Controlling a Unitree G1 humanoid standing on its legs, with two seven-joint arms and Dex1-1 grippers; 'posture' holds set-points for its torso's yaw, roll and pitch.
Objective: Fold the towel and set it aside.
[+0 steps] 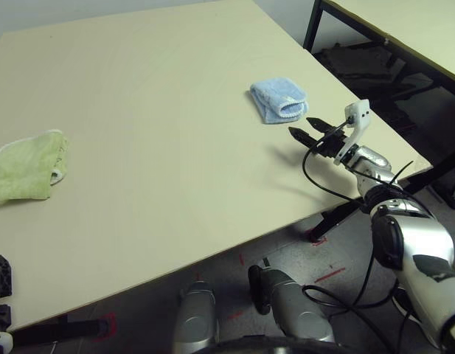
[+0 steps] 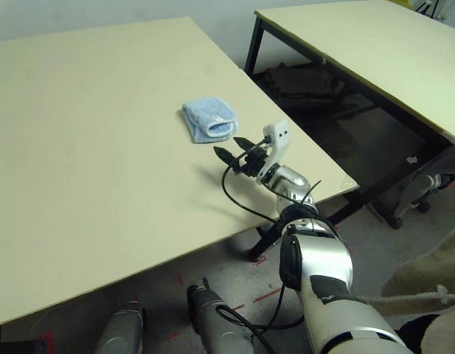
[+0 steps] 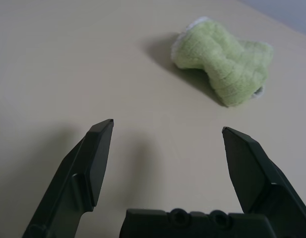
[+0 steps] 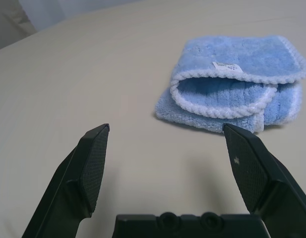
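Observation:
The light green towel (image 1: 26, 168) lies bunched and loosely folded at the table's left edge; in the left wrist view the towel (image 3: 224, 62) sits some way ahead of my open left gripper (image 3: 167, 129), which holds nothing. My right gripper (image 1: 307, 127) hovers open and empty over the table's right side, just short of a folded light blue cloth (image 1: 278, 99). The right wrist view has the right gripper (image 4: 165, 130) pointing at the blue cloth (image 4: 237, 82), with a gap between them.
The beige table (image 1: 161, 88) is bare between the two cloths. Its right edge (image 1: 374, 118) runs close to my right gripper. A second table (image 2: 374, 51) on a black frame stands to the right across a gap.

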